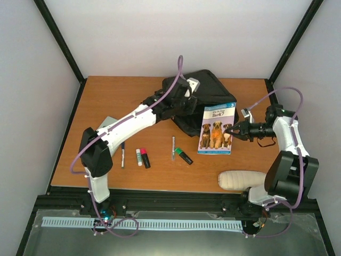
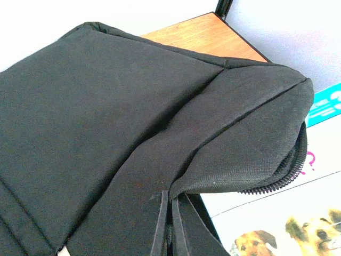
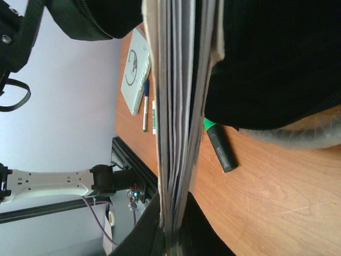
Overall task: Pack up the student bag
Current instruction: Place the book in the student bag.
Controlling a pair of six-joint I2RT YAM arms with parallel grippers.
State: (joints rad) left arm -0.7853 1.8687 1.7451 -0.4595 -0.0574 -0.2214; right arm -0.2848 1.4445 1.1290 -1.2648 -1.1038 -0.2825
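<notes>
The book (image 3: 176,106), seen edge-on, was pinched in the right pincer (image 1: 235,129). Beyond that pincer's tips, the black bag (image 1: 210,85) lay on the worktop (image 1: 117,96). The left pincer (image 1: 181,104), pressed together, apparently gripped its fabric and lifted the mouth. The step was loading the book, and next it probably needed sliding into that opening.

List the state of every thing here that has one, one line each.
student bag: zip open, flap lifted.
left pincer: shut on the student bag's fabric.
right pincer: shut on the dog book's right edge.
dog book: closed, gripped, its far end against the bag.
green highlighter: capped, lying flat on the table.
cream pouch: rolled up, lying at the table's near edge.
</notes>
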